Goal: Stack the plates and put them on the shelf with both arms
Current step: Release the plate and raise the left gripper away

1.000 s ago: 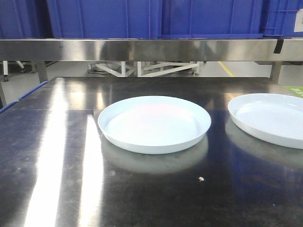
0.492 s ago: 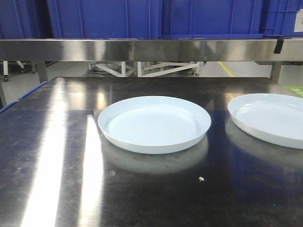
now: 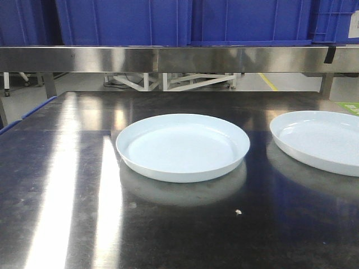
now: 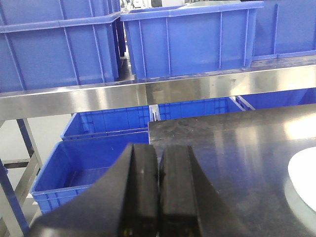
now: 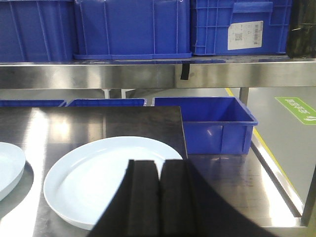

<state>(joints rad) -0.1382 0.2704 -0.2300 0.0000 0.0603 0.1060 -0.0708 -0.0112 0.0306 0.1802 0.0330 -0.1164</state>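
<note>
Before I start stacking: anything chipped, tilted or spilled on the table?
Nothing serious. The centre plate and the right plate lie flat, apart, and look intact. Only oddity: a small pale speck on the table in front of the centre plate.

Dark, glossy steel table [image 3: 56, 196], streaked with pale glare and fine scratches. Directly on it, two pale bluish-white plates, both lying flat, rims up, apart and not touching. Right plate [image 5: 98, 182] just ahead of the right pincer [image 5: 159, 197] and a little to its left, near edge hidden behind the pressed-together fingers. Left plate [image 3: 182, 147] farther to the left of that pincer, cut off by the edge of the wrist view. Ahead of the left pincer [image 4: 158, 192] and far to its right, only a sliver of plate rim. Small pale speck [image 3: 238, 212] on the bare top, in front of the left plate.
</note>
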